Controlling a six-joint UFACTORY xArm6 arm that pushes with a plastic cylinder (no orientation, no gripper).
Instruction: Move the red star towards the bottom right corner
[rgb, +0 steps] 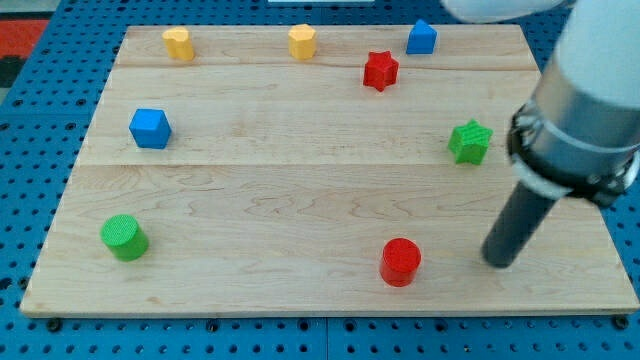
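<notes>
My tip (499, 262) is down on the wooden board (300, 190) at the view's lower right, and I carry no pincer at all: just this straight dark rod, grasping nothing, touching no block. Nearest to it is the red cylinder (400, 261), off to the view's left near the bottom edge, with a clear gap between us. Above my tip, toward the view's right edge, sits the green star-like block (469, 141), close beside my arm's grey housing. The red star (380, 70) is far up near the view's top, right of centre, well apart from my tip. Just to its right, at the very top edge, stands a blue block (421, 38) with a peaked top. Further left along the top: a yellow hexagonal block (302, 41), then another yellow block (178, 43). A blue cube (150, 128) sits mid-left, and a green cylinder (124, 237) holds the lower left.
</notes>
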